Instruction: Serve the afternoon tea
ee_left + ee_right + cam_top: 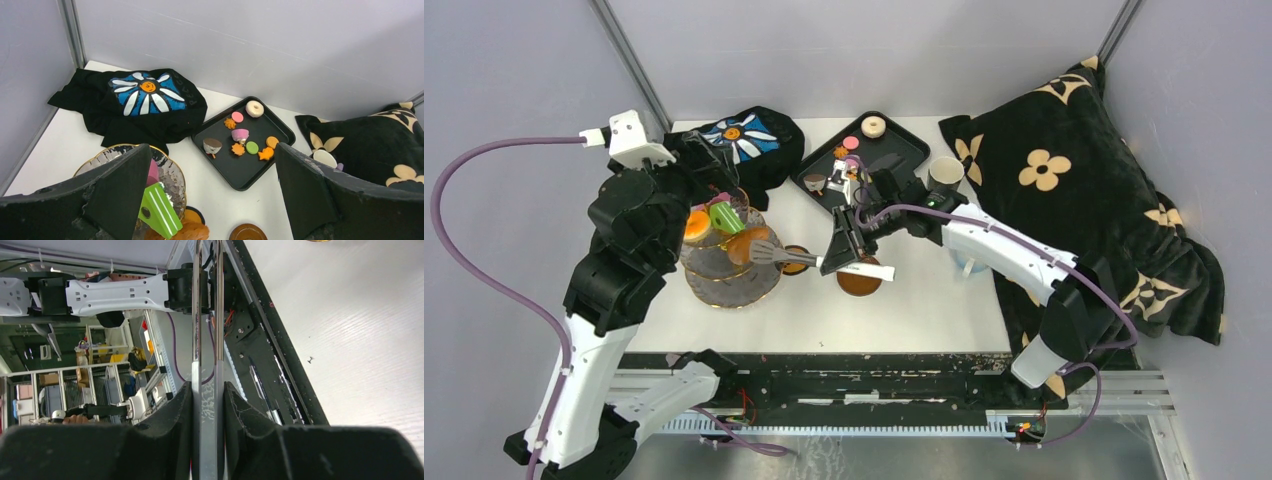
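The clear gold-trimmed stand stands left of the table's centre. An orange pastry and a green cake slice sit on its top plate. My left gripper hangs open above the stand, and its view shows the green slice and a pink pastry beside its left finger. My right gripper is shut on metal tongs, seen squeezed between its pads. The tongs' tips rest at a brown pastry on a lower tier.
A black tray at the back holds several small pastries, including a donut. A white mug stands beside the black flowered blanket. Two brown saucers lie near the stand. A black cloth with a blue-white flower lies back left.
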{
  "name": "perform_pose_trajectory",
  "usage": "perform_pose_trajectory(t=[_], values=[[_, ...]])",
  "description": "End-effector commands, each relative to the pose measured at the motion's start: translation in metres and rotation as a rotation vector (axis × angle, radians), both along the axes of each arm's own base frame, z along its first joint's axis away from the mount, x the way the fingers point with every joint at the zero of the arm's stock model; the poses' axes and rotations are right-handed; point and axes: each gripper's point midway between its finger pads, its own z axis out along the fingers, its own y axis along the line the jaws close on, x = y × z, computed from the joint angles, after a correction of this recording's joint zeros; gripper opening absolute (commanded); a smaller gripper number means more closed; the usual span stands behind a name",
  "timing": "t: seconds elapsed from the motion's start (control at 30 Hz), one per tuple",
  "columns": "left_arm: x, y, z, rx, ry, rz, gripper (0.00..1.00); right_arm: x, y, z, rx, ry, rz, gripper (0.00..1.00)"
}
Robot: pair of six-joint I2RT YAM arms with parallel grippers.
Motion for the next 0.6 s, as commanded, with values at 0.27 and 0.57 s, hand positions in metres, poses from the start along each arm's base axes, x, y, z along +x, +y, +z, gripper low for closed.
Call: perform_pose_trajectory(t=[0.27, 0.57], values=[[-0.008, 0.004, 0.019, -0.032, -0.050, 0.003, 0.99, 0.009, 0.031, 0.012, 0.075, -0.036, 0.035, 0.01], [-0.009, 0.006, 0.018, -0.031, -0.049, 0.009, 0.99, 0.001, 0.059, 0.012, 0.102, -0.008, 0.073, 0.01]])
